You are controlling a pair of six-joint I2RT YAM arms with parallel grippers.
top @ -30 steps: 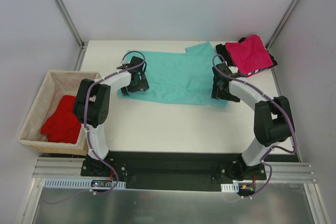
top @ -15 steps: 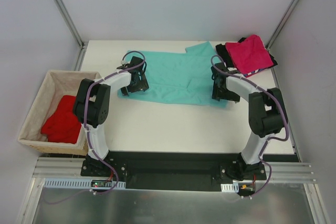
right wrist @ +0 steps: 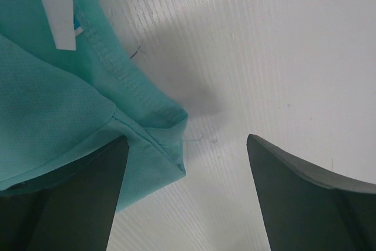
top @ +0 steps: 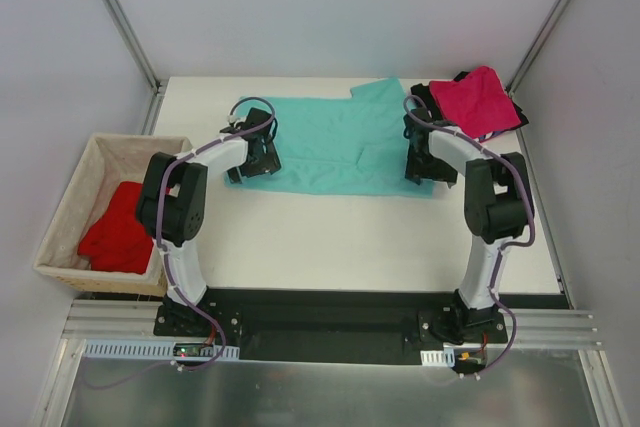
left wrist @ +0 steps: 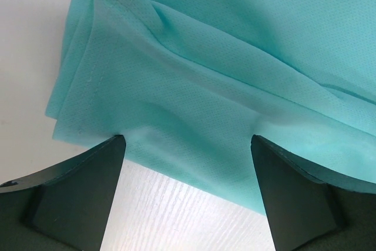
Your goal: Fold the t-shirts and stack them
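I see the teal-green short-sleeved cloth t-shirt [top: 335,147] lying spread across the far middle of the white table [top: 330,237], between my two arms. My left gripper [top: 252,162] hangs low over the shirt's near-left edge with its jaws wide apart. In the left wrist view the rumpled hem runs across the gap between the two dark fingers [left wrist: 76,192], and nothing is clamped. My right gripper [top: 420,169] sits at the shirt's near-right corner, jaws equally spread. From that wrist, the stitched corner with its small white label [right wrist: 59,13] lies by one finger and bare table fills most of the gap. I cannot tell whether either set of fingertips actually touches the cloth. At the far right corner a folded magenta-pink shirt [top: 480,102] lies on top of a black shirt [top: 425,97]. The bright red shirt [top: 120,229] is bunched in the tan wicker basket [top: 70,197] off the table's left side.
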